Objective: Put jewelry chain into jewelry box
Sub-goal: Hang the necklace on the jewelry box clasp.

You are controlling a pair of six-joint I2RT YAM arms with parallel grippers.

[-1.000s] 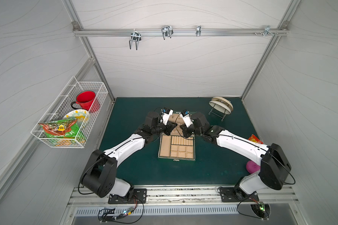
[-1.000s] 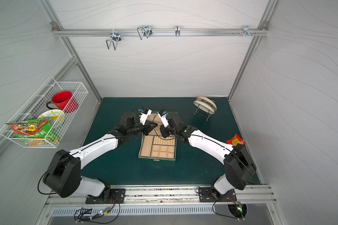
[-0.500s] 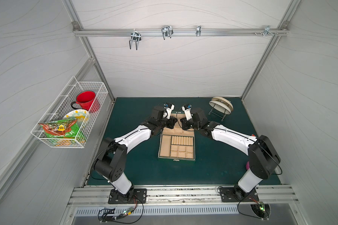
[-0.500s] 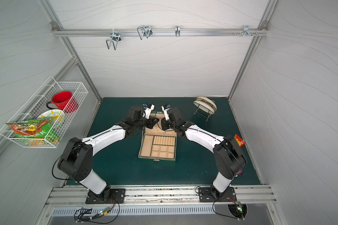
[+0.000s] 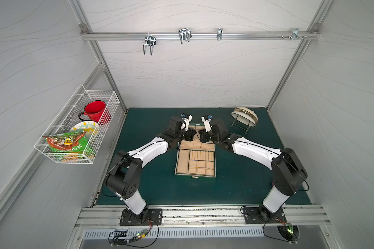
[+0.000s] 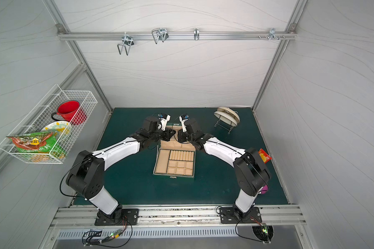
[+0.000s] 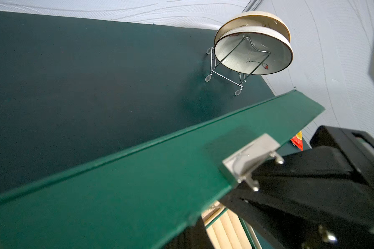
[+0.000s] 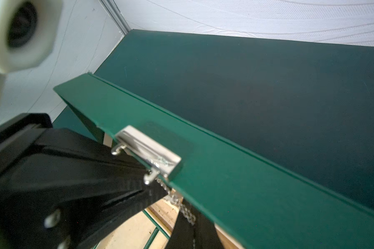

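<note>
Green box (image 5: 183, 160) — open at table centre, lid raised. Silver chain (image 8: 183, 208) hangs by the lid's clasp (image 8: 148, 151), pinched in the closed right gripper (image 8: 190, 232). Closed left gripper (image 5: 192, 134) — tip beside the clasp; hold unclear.

The green table (image 5: 138, 127) bears the open box (image 5: 183, 160) mid-table, a rack (image 7: 225, 76) (2 plates) far right, a packet (image 6: 264, 155) right.
</note>
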